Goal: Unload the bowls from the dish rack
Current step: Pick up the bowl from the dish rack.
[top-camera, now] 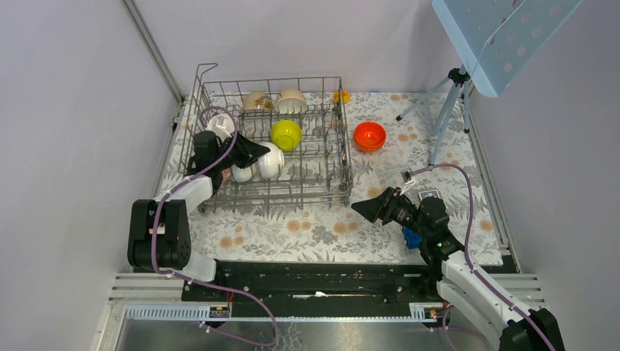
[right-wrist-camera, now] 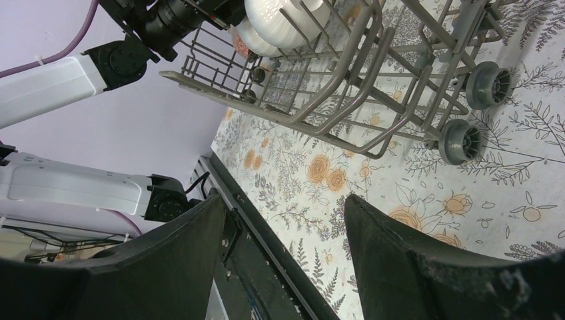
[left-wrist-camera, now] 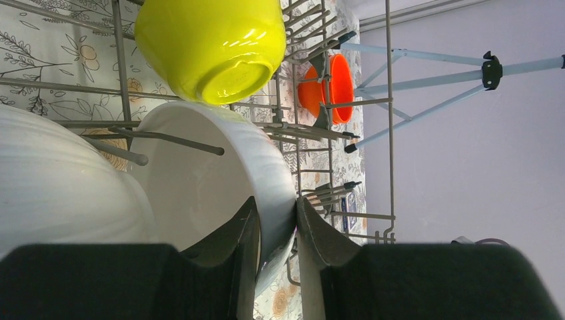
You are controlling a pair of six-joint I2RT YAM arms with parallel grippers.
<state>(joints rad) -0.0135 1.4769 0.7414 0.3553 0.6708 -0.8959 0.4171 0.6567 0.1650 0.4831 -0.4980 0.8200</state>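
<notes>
your left arm covers the left end of the dish rack (top-camera: 292, 194), so you can't count the bowls under it; a pinkish patch shows below the wrist, too small to identify. in the left wrist view the gripper body blocks the bottom third. left gripper (left-wrist-camera: 276, 247) is narrow, pinching the rim of a white bowl (left-wrist-camera: 200, 180) on its side among the tines, one finger inside and one outside. a second white bowl (left-wrist-camera: 60, 180) lies just beside it, cut off at the frame edge. yellow-green bowl (top-camera: 286, 134) sits mid-rack, two beige bowls (top-camera: 274, 101) at the far end. orange bowl (top-camera: 370, 135) is outside on the floral cloth (top-camera: 329, 234), just right of the rack. right gripper (top-camera: 362, 207) hangs wide and empty near the rack's near right corner. a blue toy (top-camera: 411, 238) is half hidden behind that arm. tripod (top-camera: 450, 102) far right.
</notes>
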